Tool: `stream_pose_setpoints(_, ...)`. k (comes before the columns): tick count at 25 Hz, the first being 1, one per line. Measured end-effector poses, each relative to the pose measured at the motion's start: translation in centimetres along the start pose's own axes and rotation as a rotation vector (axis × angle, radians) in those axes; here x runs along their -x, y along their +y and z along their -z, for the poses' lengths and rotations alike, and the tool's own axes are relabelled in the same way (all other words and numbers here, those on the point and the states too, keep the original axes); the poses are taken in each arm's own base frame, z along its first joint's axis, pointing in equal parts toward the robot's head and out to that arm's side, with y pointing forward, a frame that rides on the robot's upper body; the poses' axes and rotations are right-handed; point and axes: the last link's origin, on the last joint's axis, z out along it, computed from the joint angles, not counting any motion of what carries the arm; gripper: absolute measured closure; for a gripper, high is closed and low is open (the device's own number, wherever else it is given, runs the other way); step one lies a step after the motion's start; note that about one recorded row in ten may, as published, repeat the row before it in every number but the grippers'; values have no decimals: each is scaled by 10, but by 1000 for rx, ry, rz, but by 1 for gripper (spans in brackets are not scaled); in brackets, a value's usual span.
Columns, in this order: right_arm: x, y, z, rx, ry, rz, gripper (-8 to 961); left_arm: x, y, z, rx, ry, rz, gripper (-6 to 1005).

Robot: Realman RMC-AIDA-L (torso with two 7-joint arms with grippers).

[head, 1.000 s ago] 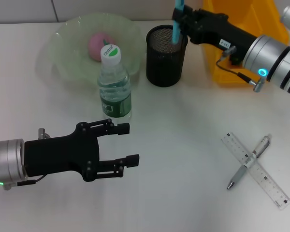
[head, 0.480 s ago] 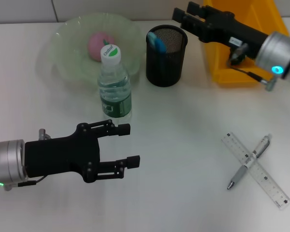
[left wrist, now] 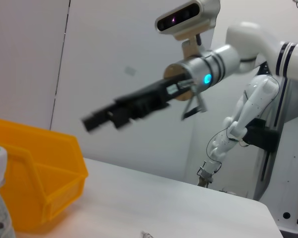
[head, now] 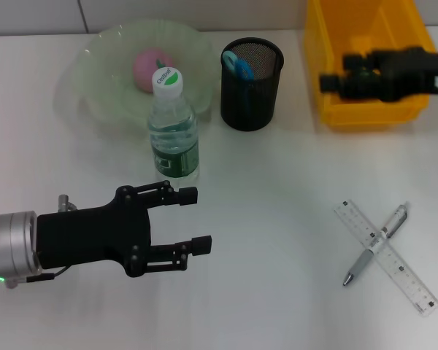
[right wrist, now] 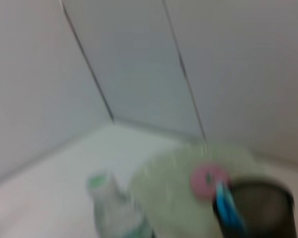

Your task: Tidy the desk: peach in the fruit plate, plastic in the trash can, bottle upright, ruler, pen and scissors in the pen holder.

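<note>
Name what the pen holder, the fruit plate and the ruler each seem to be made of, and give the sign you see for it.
Pen holder: likely black metal mesh, matte; a fine grid shows inside its rim.
Fruit plate: probably pale green translucent glass or plastic, glossy; the table shows through its wavy rim.
Ruler: seemingly clear plastic; the table shows through it behind printed marks.

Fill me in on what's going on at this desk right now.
The robot is tidying the desk. The right gripper is over the yellow bin, apart from the pen holder, where the blue-handled scissors stand. The left gripper hovers with jaws open beside the upright bottle. The peach sits in the fruit plate. The ruler and pen lie crossed on the desk.
</note>
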Motion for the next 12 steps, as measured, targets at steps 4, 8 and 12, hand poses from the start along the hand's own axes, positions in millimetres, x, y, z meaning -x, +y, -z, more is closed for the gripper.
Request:
stream_pose_setpoints(4,2,13,15,-59,289,-17,271,-1,0,-1,2,1,-3,231)
stream_pose_setpoints(8,-10,23,5,-162,585,-63,194,-1,-1,-2,-1,-1,-7,231)
stream_pose_setpoints(12,-23,24,-5,-186,673,-94,196,-2,-2,-2,-2,-1,-9,231)
